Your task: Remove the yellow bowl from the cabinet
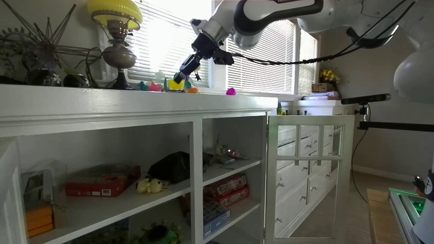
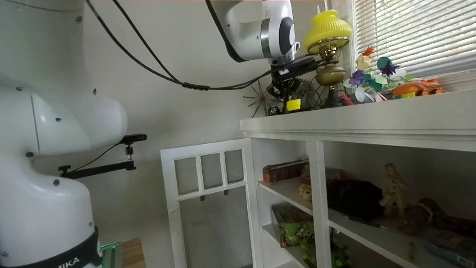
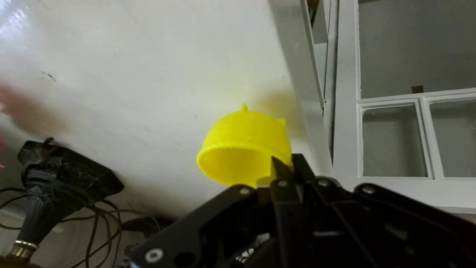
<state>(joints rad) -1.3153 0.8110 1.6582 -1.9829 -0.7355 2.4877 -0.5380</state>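
The tool (image 3: 292,166) is drawn narrow, pinching a small bright yellow round plastic bowl (image 3: 243,136) by its rim: in the wrist view 1 finger appears to lie inside the mouth and the other outside the wall. The bowl sits just ahead of the tool's tips, slightly to their left in that view, tilted, with its mouth turned back towards the tool and its nubs pointing away. Beneath the tool runs the desk (image 3: 148,74), the smooth white flat top of the long white wooden cabinet (image 2: 372,121) with open compartments; the bowl seems to hang just above it, though I cannot rule out contact. Also in the wrist view, a metal lamp with a dark ornate base (image 3: 63,190) stands left of the tool and apart from it, while the front edge (image 3: 299,56) and an open white wooden paned door (image 3: 346,93) lie to the tool's right. I judge that the grasp is made and the set-down is in hand, with the bowl at or just above the cabinet top. The next move likely calls for opening the fingers to let go of the rim, leaving the bowl on the cabinet top just beneath the tool
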